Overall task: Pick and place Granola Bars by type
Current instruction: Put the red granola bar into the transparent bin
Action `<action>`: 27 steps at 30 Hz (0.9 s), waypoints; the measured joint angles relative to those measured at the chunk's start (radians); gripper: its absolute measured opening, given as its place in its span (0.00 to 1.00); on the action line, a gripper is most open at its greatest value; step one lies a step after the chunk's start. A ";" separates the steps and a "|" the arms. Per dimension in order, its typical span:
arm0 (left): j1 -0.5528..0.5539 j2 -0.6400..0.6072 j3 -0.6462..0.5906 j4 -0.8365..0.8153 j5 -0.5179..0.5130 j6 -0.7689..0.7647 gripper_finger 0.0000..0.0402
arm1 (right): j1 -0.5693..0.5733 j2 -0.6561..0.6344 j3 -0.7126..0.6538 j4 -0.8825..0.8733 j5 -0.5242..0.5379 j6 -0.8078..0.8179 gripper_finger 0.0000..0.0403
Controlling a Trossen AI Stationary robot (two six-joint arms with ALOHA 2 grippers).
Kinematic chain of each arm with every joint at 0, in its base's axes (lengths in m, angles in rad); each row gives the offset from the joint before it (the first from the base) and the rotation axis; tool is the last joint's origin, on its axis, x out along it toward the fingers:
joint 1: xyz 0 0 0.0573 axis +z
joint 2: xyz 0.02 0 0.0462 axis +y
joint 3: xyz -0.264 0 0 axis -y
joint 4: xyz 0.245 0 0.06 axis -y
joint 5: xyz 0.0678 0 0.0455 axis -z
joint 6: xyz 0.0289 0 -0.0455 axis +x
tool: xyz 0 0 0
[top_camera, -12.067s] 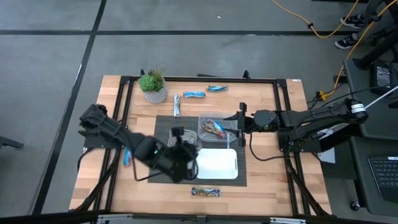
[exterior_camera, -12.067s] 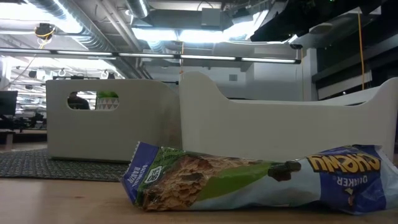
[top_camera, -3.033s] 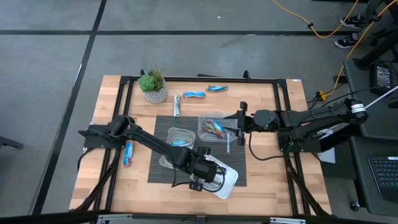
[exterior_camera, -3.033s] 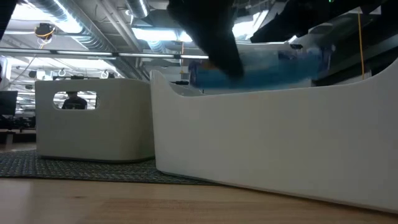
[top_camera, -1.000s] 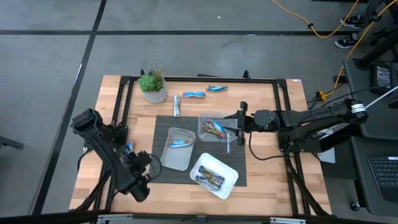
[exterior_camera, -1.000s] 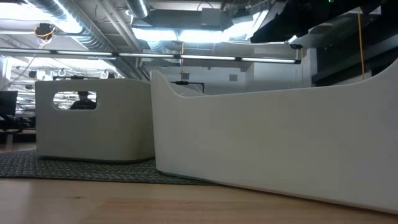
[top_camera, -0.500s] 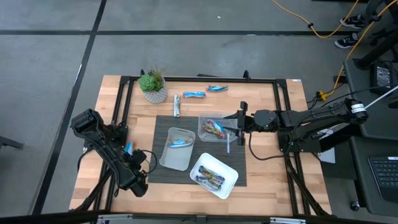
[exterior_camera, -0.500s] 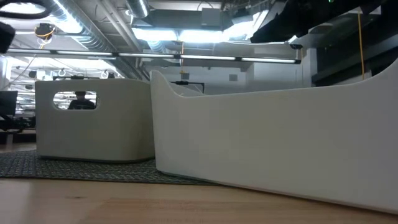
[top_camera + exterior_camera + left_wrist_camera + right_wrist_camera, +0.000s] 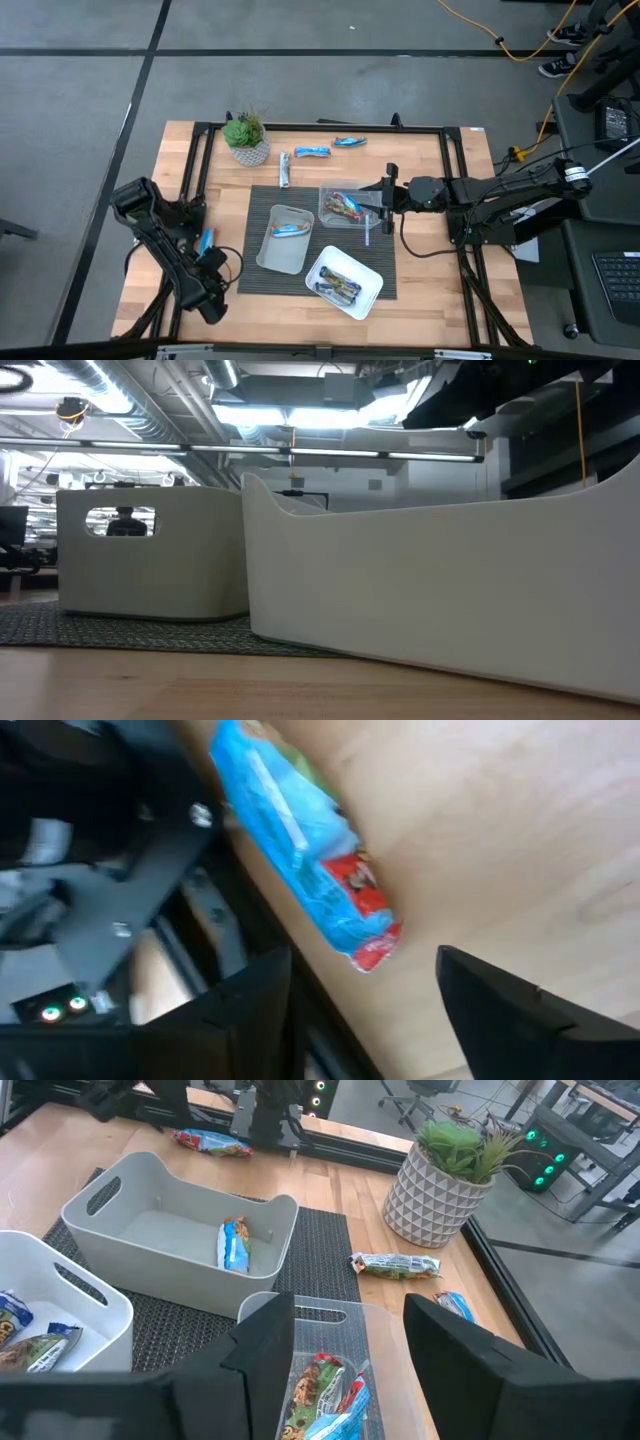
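A blue Granola Bar with a red end (image 9: pixel 300 850) lies flat on the wood by the table's left rail (image 9: pixel 205 240). My left gripper (image 9: pixel 362 982) hovers open just short of that red end, touching nothing (image 9: pixel 207 264). More bars lie in the grey tray (image 9: pixel 285 229), the white tray (image 9: pixel 338 287) and the clear tray (image 9: pixel 345 205). Three loose bars (image 9: pixel 312 152) lie at the far edge. My right gripper (image 9: pixel 345 1315) waits open above the clear tray's right side (image 9: pixel 380 195).
A potted plant (image 9: pixel 246 138) stands at the far left. The three trays sit on a dark mat (image 9: pixel 262 205). The low view shows only the walls of the white tray (image 9: pixel 440 590) and the grey tray (image 9: pixel 150 560). Black frame rails (image 9: pixel 190 180) border the table.
My left gripper has drifted a little toward the table's left edge, nearer the blue bar by the rail. The bar and the trays have stayed put.
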 joint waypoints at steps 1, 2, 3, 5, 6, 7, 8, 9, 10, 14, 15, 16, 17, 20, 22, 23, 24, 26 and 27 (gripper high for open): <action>-0.003 0.000 -0.018 0.025 0.012 -0.006 0.63 | 0.000 0.000 0.000 0.000 0.000 0.000 0.48; -0.005 0.000 -0.033 0.039 0.021 -0.011 0.64 | 0.000 0.000 0.000 0.000 0.000 0.000 0.48; -0.007 0.000 -0.047 0.050 0.027 -0.018 0.65 | 0.000 0.000 0.000 0.000 0.000 0.000 0.48; -0.011 0.000 -0.072 0.061 0.029 -0.029 0.67 | 0.000 0.000 0.000 0.000 0.000 0.000 0.48; -0.012 0.000 -0.082 0.059 0.029 -0.033 0.68 | 0.000 0.000 0.000 0.000 0.000 0.000 0.48; -0.012 0.000 -0.092 0.060 0.029 -0.036 0.68 | 0.000 0.000 0.000 0.000 0.000 0.000 0.48; -0.012 0.000 -0.101 0.060 0.029 -0.036 0.68 | 0.000 0.000 0.000 0.000 0.000 0.000 0.48; -0.012 0.000 -0.110 0.063 0.029 -0.034 0.68 | 0.000 0.000 0.000 0.000 0.000 0.000 0.48; -0.010 0.000 -0.119 0.072 0.029 -0.030 0.68 | 0.000 0.000 0.000 0.000 0.000 0.000 0.48; -0.010 -0.005 -0.155 0.132 0.028 -0.018 0.67 | 0.000 0.000 0.000 0.000 0.008 0.002 0.48; -0.010 -0.007 -0.162 0.144 0.026 -0.015 0.67 | 0.000 0.000 0.000 0.000 0.008 0.002 0.48; -0.010 -0.008 -0.164 0.149 0.021 -0.015 0.67 | 0.000 0.000 0.000 0.000 0.008 0.002 0.48; -0.010 -0.006 -0.163 0.150 0.018 -0.015 0.66 | 0.000 0.000 0.000 0.000 0.008 0.003 0.48; -0.010 -0.011 -0.164 0.150 0.013 -0.010 0.64 | 0.000 0.000 0.000 0.000 0.008 0.003 0.48; -0.010 -0.019 -0.164 0.150 0.003 -0.009 0.61 | 0.000 0.000 0.000 0.000 0.009 0.003 0.48; -0.010 -0.026 -0.165 0.154 -0.005 -0.008 0.59 | 0.000 0.000 0.000 0.000 0.009 0.003 0.48; -0.011 -0.033 -0.165 0.161 -0.013 -0.007 0.56 | 0.000 0.000 0.000 0.000 0.009 0.003 0.48; -0.011 -0.044 -0.167 0.173 -0.027 -0.010 0.51 | 0.000 0.000 0.000 0.000 0.009 0.003 0.48; -0.011 -0.047 -0.168 0.177 -0.036 -0.013 0.48 | 0.000 0.000 0.000 0.000 0.009 0.003 0.48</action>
